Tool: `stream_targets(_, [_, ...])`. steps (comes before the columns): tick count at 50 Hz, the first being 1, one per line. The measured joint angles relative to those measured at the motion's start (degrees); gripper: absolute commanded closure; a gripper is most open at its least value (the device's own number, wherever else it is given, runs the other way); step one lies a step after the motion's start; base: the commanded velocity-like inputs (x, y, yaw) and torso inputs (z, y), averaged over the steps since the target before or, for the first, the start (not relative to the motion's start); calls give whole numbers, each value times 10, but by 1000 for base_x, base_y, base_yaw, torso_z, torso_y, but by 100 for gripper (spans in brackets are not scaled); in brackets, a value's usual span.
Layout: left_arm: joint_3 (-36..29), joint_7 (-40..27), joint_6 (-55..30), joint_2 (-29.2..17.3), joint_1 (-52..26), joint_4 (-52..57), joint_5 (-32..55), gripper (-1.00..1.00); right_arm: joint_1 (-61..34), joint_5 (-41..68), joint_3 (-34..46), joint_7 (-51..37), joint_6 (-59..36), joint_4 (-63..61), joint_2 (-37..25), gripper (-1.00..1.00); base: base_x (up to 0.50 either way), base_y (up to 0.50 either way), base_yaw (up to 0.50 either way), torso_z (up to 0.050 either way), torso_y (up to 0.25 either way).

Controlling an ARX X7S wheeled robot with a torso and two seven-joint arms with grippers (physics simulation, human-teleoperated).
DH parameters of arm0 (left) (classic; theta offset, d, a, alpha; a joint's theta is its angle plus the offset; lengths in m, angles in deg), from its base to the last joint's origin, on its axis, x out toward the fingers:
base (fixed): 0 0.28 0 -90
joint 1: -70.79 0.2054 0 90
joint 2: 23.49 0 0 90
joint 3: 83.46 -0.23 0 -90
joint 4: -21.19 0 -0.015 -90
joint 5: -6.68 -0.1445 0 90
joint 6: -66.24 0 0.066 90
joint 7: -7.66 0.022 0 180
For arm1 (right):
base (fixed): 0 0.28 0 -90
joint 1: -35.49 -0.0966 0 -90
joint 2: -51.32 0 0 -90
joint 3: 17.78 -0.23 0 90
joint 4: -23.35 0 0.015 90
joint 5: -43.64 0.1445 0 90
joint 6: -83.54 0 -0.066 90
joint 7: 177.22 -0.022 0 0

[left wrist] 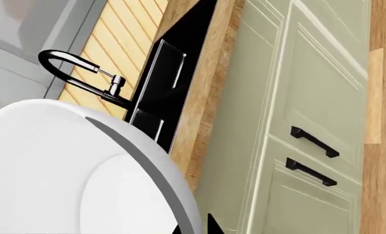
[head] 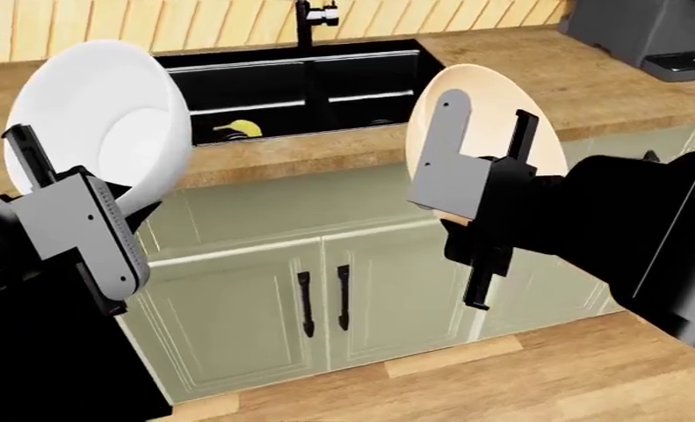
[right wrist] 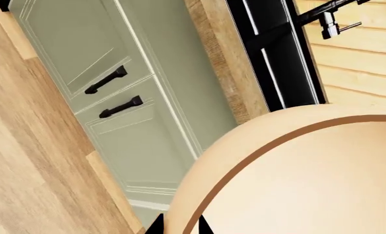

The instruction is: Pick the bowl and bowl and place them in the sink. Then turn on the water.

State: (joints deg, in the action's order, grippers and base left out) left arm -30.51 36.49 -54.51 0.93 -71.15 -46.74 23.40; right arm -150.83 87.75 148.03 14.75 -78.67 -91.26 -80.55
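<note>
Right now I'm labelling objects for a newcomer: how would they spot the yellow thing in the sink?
Find the black double sink set in the wooden counter. In its left basin, near the front wall, lies a small yellow object, the only bright colour there; what it is I cannot tell.

No readable text, label, brand, number or sign appears in any view.

Two deep round bowls are counted: one glossy white bowl (head: 101, 114) and one pale peach-tan bowl (head: 488, 114). One black double-basin sink (head: 294, 92), one thin dark metal faucet (head: 309, 19), and two black cabinet handles (head: 323, 299) are seen.
</note>
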Motion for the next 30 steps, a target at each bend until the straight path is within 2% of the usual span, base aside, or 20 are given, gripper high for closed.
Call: stream_targets(30, [-2,3,2,6,-1,-5,-5,100,7,-3,6,-2,9,6,0,100,0,0,500,0,1])
